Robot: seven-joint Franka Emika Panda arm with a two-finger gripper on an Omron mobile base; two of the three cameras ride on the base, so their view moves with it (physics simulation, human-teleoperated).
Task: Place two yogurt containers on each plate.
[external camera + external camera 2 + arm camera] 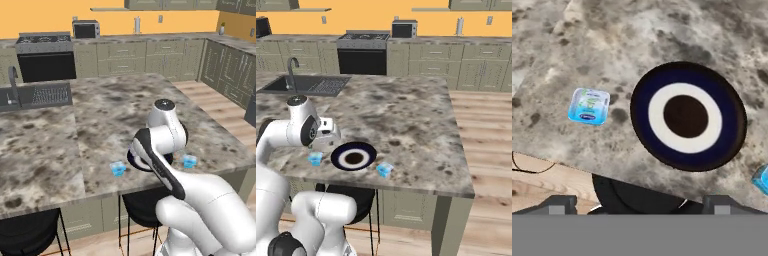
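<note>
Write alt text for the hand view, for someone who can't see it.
A dark navy plate with a white ring and dark centre lies bare on a speckled stone counter near its front edge. One light blue yogurt container sits apart to its left; another peeks in at the right edge.

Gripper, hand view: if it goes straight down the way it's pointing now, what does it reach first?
Most likely the navy plate, which sits near the view's centre below the open gripper. Its exact landing spot is uncertain; the light blue yogurt cup lies off to one side.
</note>
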